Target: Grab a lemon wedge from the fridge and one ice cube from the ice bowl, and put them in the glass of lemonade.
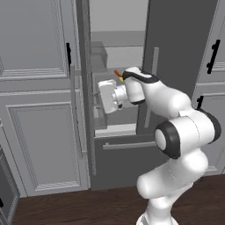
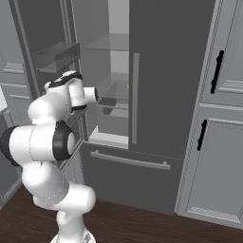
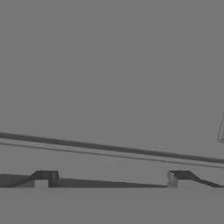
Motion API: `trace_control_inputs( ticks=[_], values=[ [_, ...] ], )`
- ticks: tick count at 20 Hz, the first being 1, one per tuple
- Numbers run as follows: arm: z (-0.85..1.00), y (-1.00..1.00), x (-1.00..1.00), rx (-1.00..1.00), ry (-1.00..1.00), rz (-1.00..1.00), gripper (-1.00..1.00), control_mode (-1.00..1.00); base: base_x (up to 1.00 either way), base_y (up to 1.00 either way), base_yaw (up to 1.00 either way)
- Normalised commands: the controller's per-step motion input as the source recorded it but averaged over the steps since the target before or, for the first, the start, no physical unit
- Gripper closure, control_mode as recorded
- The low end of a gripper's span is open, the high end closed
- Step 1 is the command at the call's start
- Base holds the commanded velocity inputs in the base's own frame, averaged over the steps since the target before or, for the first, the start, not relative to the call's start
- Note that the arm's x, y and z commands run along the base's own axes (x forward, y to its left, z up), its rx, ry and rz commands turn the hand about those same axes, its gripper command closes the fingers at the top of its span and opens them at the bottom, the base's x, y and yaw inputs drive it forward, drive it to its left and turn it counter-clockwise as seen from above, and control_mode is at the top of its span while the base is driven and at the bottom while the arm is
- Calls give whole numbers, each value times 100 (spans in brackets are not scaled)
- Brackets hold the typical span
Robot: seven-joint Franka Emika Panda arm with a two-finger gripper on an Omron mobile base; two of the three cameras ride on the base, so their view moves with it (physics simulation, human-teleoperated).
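Note:
The fridge (image 1: pixel 176 48) (image 2: pixel 171 71) is a tall dark grey unit; its left door (image 2: pixel 52 57) is swung open and the right one is closed. My arm is in front of the open side at middle shelf height. My gripper (image 3: pixel 111 179) (image 1: pixel 97 97) is open with nothing between its fingertips (image 3: pixel 43 177), and faces a plain grey surface close ahead. The lemon wedge (image 2: pixel 128 87) shows as a tiny yellow speck inside, beside the closed door's edge and to the right of my hand. A thin orange-red stick (image 1: pixel 117 73) lies just above my wrist.
The open door carries shelf bins (image 2: pixel 57 54) close on the left of my arm. A clear shelf (image 2: pixel 111 45) spans the interior above. Below is the freezer drawer with a long bar handle (image 1: pixel 127 144) (image 2: pixel 130 161). Light grey panelled cabinets (image 1: pixel 39 110) (image 2: pixel 218 118) flank the fridge.

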Motion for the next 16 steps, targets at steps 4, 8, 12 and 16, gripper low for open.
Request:
trace_control_inputs(
  ticks=[4, 8, 12, 16],
  values=[
    [65, -67, -92, -3, -48, -1, -100, -100, 0, 0, 0],
    [17, -100, -84, -18, -38, -6, -100, -100, 0, 0, 0],
    [1, -100, -94, -38, -21, -19, -100, -100, 0, 0, 0],
    [0, -99, -86, -49, -8, -24, -100, -100, 0, 0, 0]
  ],
)
